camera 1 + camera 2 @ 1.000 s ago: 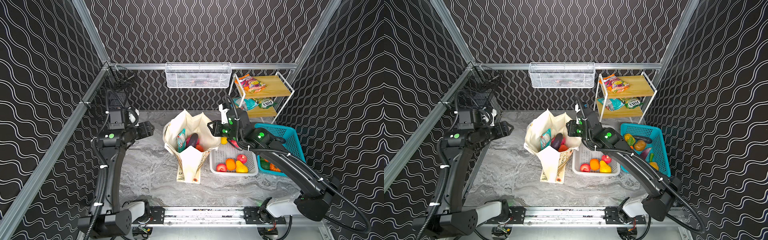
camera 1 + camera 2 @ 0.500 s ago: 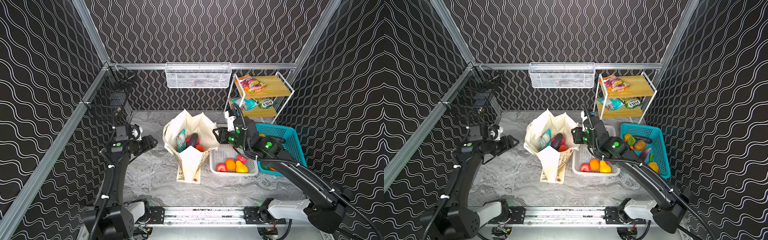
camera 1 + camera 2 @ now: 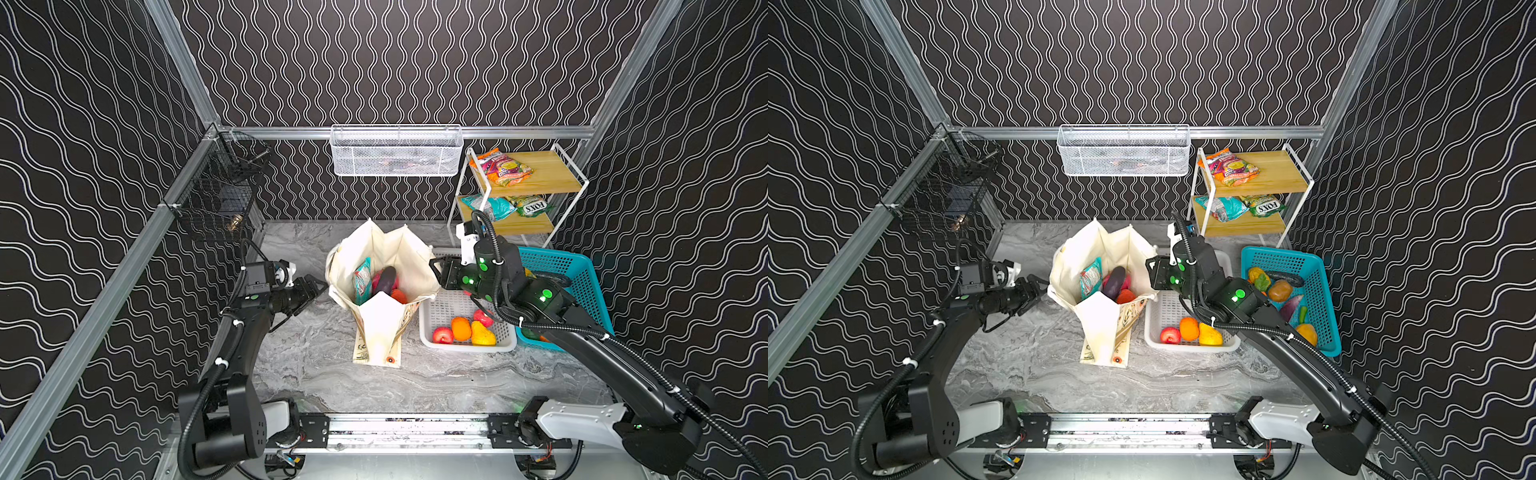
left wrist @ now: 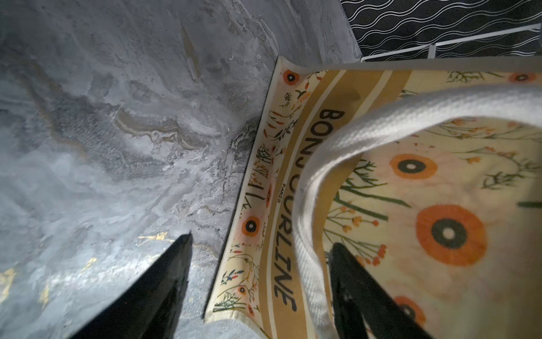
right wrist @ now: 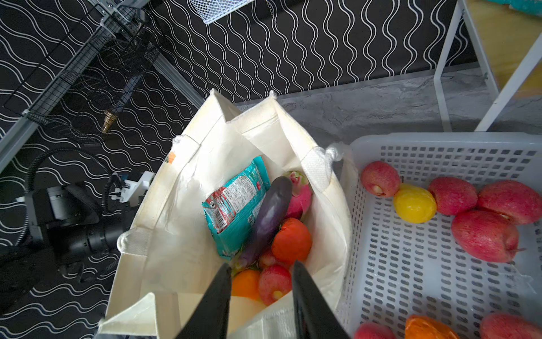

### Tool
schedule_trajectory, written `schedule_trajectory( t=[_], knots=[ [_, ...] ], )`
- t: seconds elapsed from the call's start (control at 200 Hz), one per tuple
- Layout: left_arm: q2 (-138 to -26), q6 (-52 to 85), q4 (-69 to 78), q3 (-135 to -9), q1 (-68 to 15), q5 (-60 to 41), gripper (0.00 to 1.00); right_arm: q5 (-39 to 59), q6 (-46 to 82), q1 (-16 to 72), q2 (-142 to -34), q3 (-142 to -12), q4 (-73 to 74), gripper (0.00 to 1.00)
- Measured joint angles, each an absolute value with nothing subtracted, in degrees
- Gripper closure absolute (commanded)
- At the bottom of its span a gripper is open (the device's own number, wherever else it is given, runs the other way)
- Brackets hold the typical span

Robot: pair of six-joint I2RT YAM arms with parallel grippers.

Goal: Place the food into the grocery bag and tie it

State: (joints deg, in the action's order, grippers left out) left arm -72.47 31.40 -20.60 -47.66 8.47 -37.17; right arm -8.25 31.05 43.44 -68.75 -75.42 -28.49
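Note:
The cream grocery bag stands open mid-table. The food inside it is a teal snack packet, a purple eggplant, a magenta dragon fruit, a red tomato-like fruit, an orange and a red apple. My left gripper is open at the bag's left side. The bag's white strap handle runs between its fingers. My right gripper hangs open over the bag's right rim, with nothing pinched.
A white plastic basket with apples, an orange and yellow fruit sits right of the bag. A teal basket of produce lies beyond it. A wooden shelf rack holds snack packets. A white wire basket hangs on the back rail and a black one on the left.
My left arm has come down and moved right, up to the bag's left side. My right gripper has dropped a little lower to the bag's right rim. The bag has not moved.

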Motion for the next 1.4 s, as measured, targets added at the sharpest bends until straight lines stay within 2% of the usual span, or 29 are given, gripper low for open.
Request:
schedule_trajectory(
  t=[0.205,0.511,0.766,0.946,1.046,1.256,1.401],
  knots=[
    [-76.3,34.6,-15.0,-48.4,5.0,-37.1,0.34,-9.0,31.9,43.4,-67.3,-74.8,-28.9,0.63],
    [-78.6,36.1,-13.3,-49.1,3.4,-35.3,0.56,-9.9,31.9,43.5,-66.1,-74.0,-29.4,0.63],
    [-78.7,36.0,-13.0,-48.7,3.3,-34.7,0.58,-10.0,31.9,43.4,-66.0,-73.4,-29.4,0.63],
    [-79.4,36.3,-12.1,-48.4,1.5,-34.7,0.63,-10.0,31.9,43.5,-66.0,-73.1,-29.4,0.62],
    [-79.8,36.6,-11.6,-48.4,-0.1,-34.3,0.69,-10.0,31.9,43.5,-66.0,-73.1,-29.4,0.62],
    [-78.1,37.1,-12.4,-48.4,-0.8,-33.1,0.88,-10.2,31.9,43.4,-65.8,-73.1,-29.5,0.62],
    [-74.5,35.2,-18.7,-51.2,-0.1,-30.6,0.94,-10.6,31.9,43.4,-65.4,-73.1,-29.5,0.62]
  ],
)
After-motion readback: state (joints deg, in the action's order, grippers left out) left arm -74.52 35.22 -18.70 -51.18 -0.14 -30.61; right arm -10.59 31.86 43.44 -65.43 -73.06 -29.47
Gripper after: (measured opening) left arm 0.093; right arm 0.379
